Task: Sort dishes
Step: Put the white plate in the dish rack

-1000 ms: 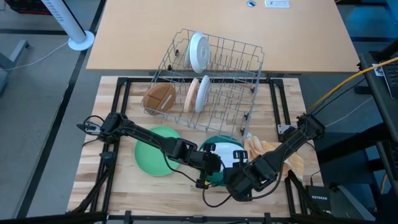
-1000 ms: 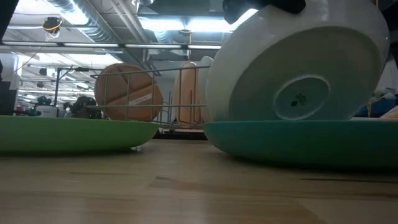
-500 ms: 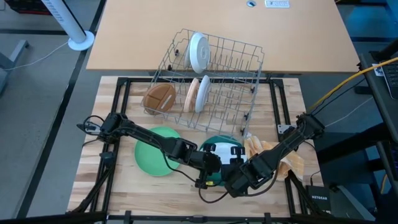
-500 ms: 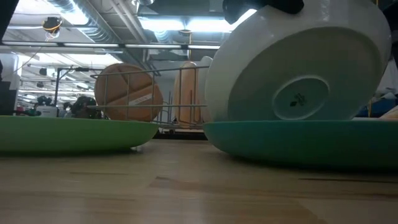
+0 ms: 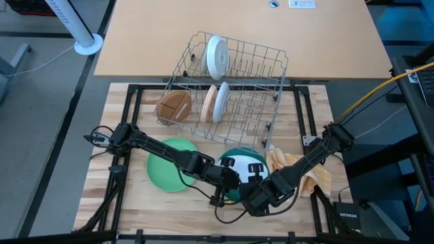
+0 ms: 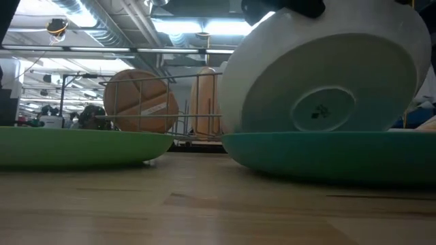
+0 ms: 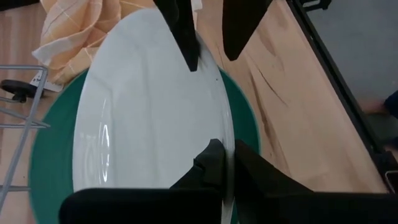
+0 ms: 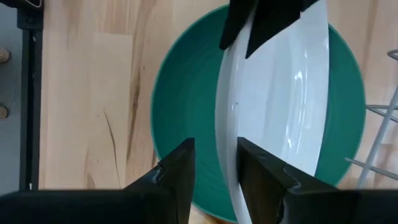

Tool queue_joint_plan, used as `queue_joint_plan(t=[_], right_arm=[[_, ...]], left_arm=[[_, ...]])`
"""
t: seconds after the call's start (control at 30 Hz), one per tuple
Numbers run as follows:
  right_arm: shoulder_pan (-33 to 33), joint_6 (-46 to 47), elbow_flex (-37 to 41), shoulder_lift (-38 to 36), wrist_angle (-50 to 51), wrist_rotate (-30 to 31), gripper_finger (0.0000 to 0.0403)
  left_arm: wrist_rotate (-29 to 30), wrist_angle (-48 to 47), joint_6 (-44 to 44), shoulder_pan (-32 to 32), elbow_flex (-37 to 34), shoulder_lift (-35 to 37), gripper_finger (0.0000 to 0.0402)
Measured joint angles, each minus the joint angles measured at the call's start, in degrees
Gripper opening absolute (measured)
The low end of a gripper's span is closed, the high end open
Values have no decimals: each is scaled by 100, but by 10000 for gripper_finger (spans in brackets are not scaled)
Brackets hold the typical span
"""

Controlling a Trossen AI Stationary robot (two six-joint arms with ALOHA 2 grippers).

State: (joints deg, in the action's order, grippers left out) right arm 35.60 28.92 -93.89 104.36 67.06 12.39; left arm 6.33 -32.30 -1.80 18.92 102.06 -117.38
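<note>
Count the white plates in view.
3: one upright at the wire rack's back, one in its front row, one tilted on the teal plate, gripped. Others may be hidden.

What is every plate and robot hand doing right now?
white plate: tipped up on edge, standing on the teal plate.
teal plate: flat on the table.
green plate: flat on the table.
brown plate: on edge in the wire rack.
left gripper: shut on the white plate's rim.
right gripper: open, a finger on each side of the rim.
yellow cloth: crumpled.
</note>
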Motion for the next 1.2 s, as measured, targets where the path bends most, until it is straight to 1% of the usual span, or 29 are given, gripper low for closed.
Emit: queue_joint_plan(t=[0.23,0.3,0.37,0.53,0.57,0.63,0.73,0.9,1.03,1.2], right_arm=[[-77,-278,2,4,-48,-79,119],[-77,-285,4,7,-66,-87,111],[-77,-301,4,7,-78,-73,94],[-73,-337,4,7,-89,-50,22],[-73,-370,4,7,-93,-59,16],[-73,-377,4,7,-93,-62,16],[-73,-379,4,7,-93,-65,30],[-75,-362,-76,11,-78,-158,13],[-75,-367,-294,28,-46,-194,14],[-88,-404,-581,28,10,-211,13]], left_arm=[[6,-79,331,-2,0,0,5],[4,-83,374,-4,0,0,4],[2,-83,391,-2,-4,0,4],[-31,-60,402,1,-4,0,4],[-26,-60,401,2,-5,0,4],[-24,-65,401,2,-7,0,4],[-17,-65,401,2,-7,0,6],[5,-141,391,2,-7,0,33],[-8,-288,383,2,2,7,50],[-221,-327,658,-11,2,3,78]])
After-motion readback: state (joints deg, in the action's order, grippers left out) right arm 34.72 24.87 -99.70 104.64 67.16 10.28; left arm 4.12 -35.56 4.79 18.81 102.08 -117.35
